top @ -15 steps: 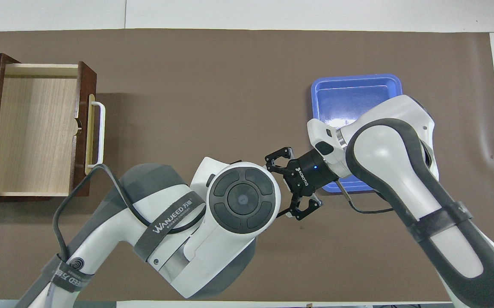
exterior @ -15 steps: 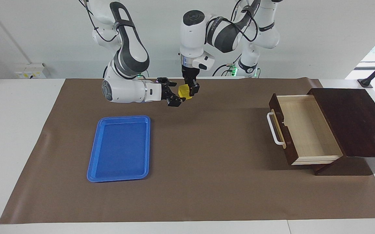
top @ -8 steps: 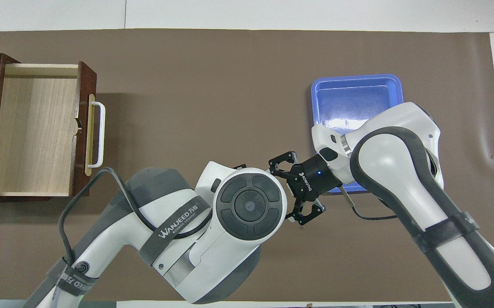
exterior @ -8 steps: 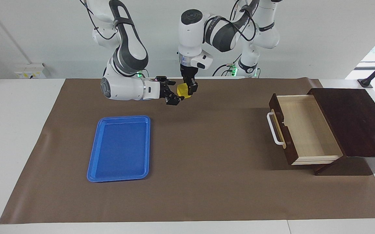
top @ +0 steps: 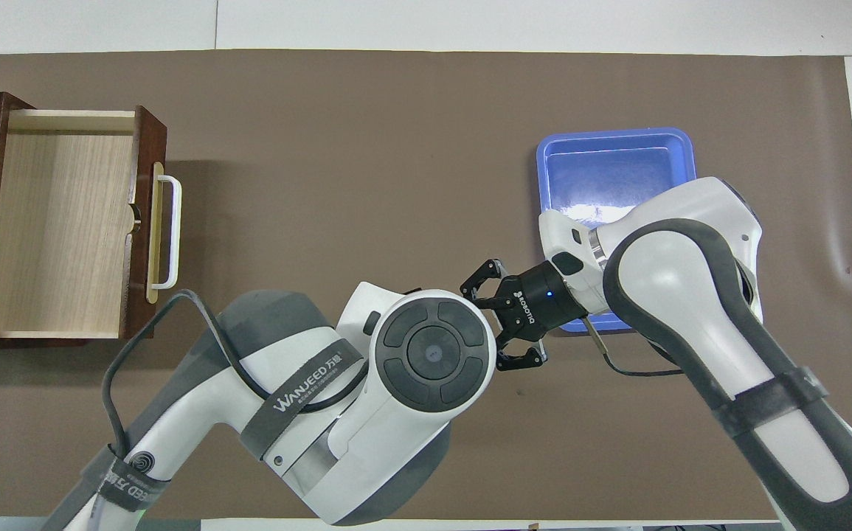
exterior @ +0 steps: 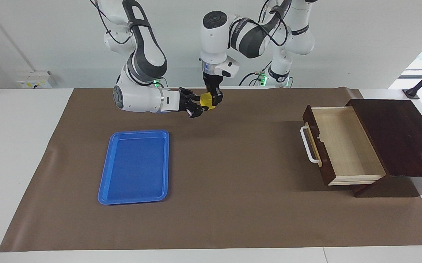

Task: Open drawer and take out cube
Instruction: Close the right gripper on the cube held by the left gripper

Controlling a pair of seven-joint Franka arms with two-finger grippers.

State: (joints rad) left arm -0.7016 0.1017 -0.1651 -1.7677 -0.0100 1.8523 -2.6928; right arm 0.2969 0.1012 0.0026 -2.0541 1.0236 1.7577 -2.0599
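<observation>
Closing in since a second ago, the right hand [exterior: 200,108] has drawn its spread fingers together on the small bright-yellow cube [exterior: 206,100], which the left hand [exterior: 213,102] pinches from above, in the air over the brown mat. Both grip it, likely a handover toward the flat blue plastic tray [exterior: 135,167] beneath. Well apart from the cube, the dark brown wooden drawer [exterior: 343,144] stands open, empty. Only the facing view shows the cube; overhead, the left arm's wrist hides it.

White arms [top: 366,413], grey joints, black cables
</observation>
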